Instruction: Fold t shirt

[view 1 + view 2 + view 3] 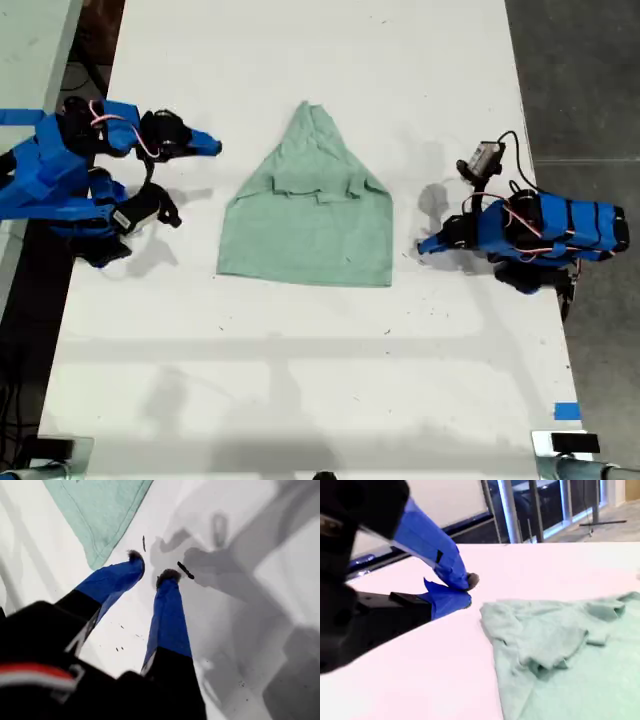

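Midway across the white desk (300, 380) lies one pale mint-green cloth t shirt (310, 220), sleeves folded in. Two blue arms flank it, first pincer (150, 567) spread empty, second pincer (466, 591) clenched on nothing.

bare white table (300, 380) around t shirt (310, 220), nothing between it and either arm

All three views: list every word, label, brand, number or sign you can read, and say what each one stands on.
None can be read.
The t shirt is plain, with no print.
A small white label sits on the arm at the exterior view's left; its print is too small to read.
Blue tape on the table is blank.
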